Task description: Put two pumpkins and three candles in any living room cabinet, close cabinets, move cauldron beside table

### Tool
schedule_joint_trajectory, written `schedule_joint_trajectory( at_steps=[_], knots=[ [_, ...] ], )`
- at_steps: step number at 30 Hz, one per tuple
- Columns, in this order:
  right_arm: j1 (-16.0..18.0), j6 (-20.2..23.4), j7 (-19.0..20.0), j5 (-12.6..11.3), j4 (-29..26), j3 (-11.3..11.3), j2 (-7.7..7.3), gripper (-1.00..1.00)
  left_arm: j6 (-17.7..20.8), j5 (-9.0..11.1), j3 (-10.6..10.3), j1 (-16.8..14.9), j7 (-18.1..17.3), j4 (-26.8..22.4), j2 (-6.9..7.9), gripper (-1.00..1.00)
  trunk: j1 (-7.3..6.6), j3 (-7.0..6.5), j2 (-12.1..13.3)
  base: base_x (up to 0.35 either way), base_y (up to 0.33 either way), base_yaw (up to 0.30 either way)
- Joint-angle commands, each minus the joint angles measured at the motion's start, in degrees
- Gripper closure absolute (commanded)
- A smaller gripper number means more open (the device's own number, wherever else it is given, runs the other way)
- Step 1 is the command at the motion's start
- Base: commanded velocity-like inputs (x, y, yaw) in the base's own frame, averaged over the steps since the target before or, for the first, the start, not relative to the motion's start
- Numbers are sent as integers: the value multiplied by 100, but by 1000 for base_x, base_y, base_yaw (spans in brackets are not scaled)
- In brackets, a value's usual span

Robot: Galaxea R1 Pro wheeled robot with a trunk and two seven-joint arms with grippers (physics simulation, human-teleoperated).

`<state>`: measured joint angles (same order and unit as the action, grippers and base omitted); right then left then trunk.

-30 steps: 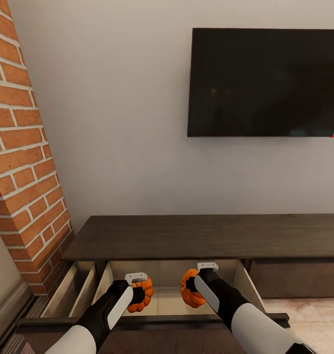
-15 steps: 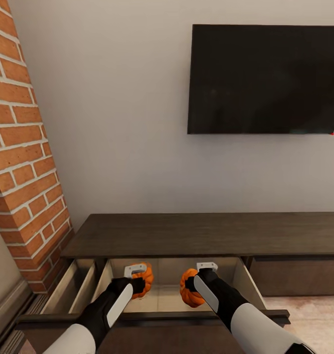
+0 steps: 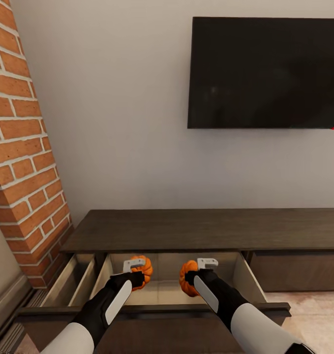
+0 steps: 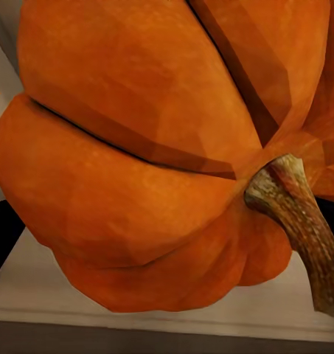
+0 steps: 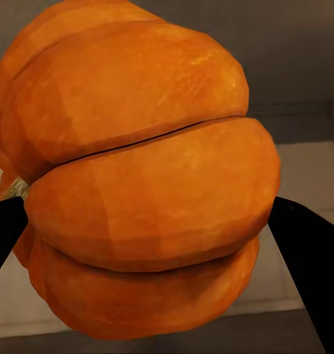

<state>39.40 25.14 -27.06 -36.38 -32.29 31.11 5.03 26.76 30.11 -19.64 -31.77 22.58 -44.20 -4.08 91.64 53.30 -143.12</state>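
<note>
The dark-brown cabinet [image 3: 206, 228] stands against the wall with a wide drawer [image 3: 162, 290] pulled out, pale beige inside. My left gripper [image 3: 137, 271] is shut on an orange pumpkin [image 3: 143, 268] held over the drawer's left half. My right gripper [image 3: 195, 274] is shut on the other pumpkin [image 3: 188, 278] over the drawer's right half. Up close in the left wrist view, the pumpkin [image 4: 152, 155] shows its brown stem; in the right wrist view, the pumpkin [image 5: 144, 184] sits between the two dark fingers [image 5: 307, 258]. The candles, cauldron and table are out of view.
A brick column [image 3: 19, 147] rises at the left beside a second, narrower open drawer [image 3: 71, 287]. A black TV [image 3: 265, 73] hangs on the wall above the cabinet. A closed drawer front [image 3: 297, 270] lies to the right, with pale floor below it.
The left arm has reached further forward over the open drawer, carrying its pumpkin toward the back. The head view has tilted down slightly.
</note>
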Motion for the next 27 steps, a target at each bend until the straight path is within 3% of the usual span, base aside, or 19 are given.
schedule_joint_trajectory(
  at_steps=[1, 7, 14, 27],
  knots=[
    [6, -6, -46, -48, -8, 35, -3, 100, -2, 49, -24, -5, 69, -10, 4, 100, 5, 28, -13, 0, 0, 0],
    [6, -14, -62, -47, -5, 36, 10, 100, -274, 72, -33, -5, 91, 121, 4, 100, 21, 161, -21, 0, 0, 0],
    [6, 12, -71, -43, -5, 36, 15, 100, -334, 48, -23, -5, 108, 266, -4, 100, 39, 316, -30, 0, 0, 0],
    [6, 17, -72, -36, -14, 36, 16, 100, -339, 47, -14, -5, 116, 227, -5, 100, 39, 316, -30, 0, 0, 0]
  ],
)
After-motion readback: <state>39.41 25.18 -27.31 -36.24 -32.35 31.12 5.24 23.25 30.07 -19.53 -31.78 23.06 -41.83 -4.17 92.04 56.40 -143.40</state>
